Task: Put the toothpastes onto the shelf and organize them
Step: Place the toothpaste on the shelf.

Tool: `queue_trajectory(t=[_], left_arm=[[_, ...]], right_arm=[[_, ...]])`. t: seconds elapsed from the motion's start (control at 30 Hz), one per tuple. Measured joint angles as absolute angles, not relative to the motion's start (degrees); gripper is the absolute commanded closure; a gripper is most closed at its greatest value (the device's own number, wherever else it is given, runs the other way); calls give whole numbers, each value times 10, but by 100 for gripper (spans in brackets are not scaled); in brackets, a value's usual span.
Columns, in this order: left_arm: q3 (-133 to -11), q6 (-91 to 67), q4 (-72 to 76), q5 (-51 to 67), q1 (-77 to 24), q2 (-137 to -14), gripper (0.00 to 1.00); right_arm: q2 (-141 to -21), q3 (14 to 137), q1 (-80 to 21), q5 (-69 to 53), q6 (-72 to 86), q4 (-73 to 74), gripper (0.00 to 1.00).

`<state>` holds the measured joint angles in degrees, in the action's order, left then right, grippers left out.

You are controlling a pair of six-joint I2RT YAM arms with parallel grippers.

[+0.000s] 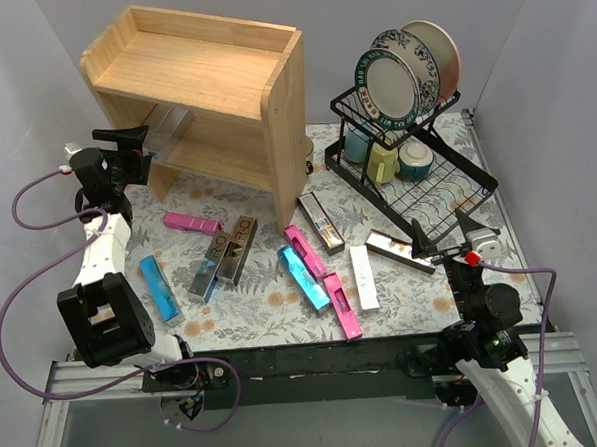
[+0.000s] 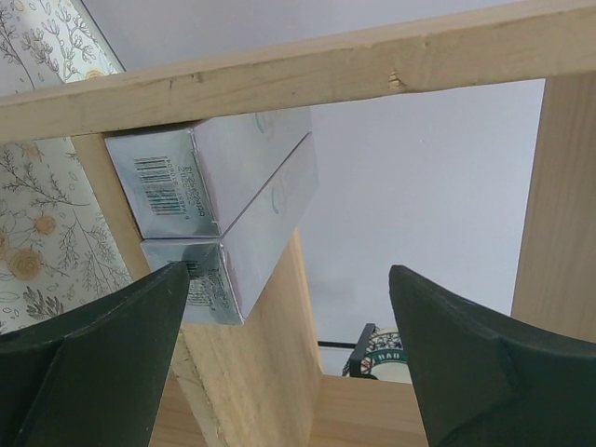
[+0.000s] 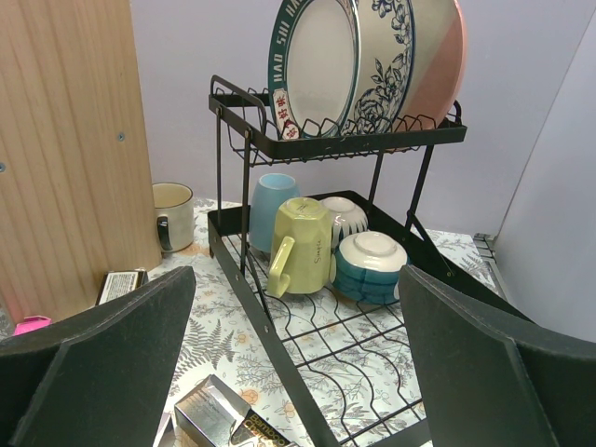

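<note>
Left pincer (image 2: 287,277) hanging released, empty, at lower tier of wooden shelf (image 1: 201,73). Two silver toothpaste cartons (image 2: 233,177) sitting there, touching. Right pincer (image 3: 296,272) gaping, empty, facing dish rack (image 3: 307,140). Other cartons (image 1: 303,276) lying on worktop (image 1: 253,304), shelf's 6 o'clock.

Cannot see the far ends of two silver cartons (image 2: 251,168) behind the shelf (image 2: 279,70) board; cannot read their print; glimpse only a pink carton (image 3: 31,324) tip at the right wrist view's edge.

Lab test cell, plain grey walls, floral tablecloth (image 1: 247,201), staged dish rack (image 1: 416,167), bolted arms
</note>
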<state>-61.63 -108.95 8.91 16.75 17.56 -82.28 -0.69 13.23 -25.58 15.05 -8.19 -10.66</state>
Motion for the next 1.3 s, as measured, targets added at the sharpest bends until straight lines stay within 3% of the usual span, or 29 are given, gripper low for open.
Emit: queue_trajectory(t=[0.73,0.93,1.13,1.3], left_arm=[[-639,-1074,77,171,176,-830,11],[-648,-1059,61,172,176,-826,4],[-644,-999,12,178,176,-773,2],[-624,-908,-40,197,171,-680,2]], right_arm=[[-7,132,-256,148,-84,-107,1],[-7,132,-256,142,-86,-107,1],[-19,147,-256,115,-80,-98,1],[-101,222,-256,87,-54,-65,1]])
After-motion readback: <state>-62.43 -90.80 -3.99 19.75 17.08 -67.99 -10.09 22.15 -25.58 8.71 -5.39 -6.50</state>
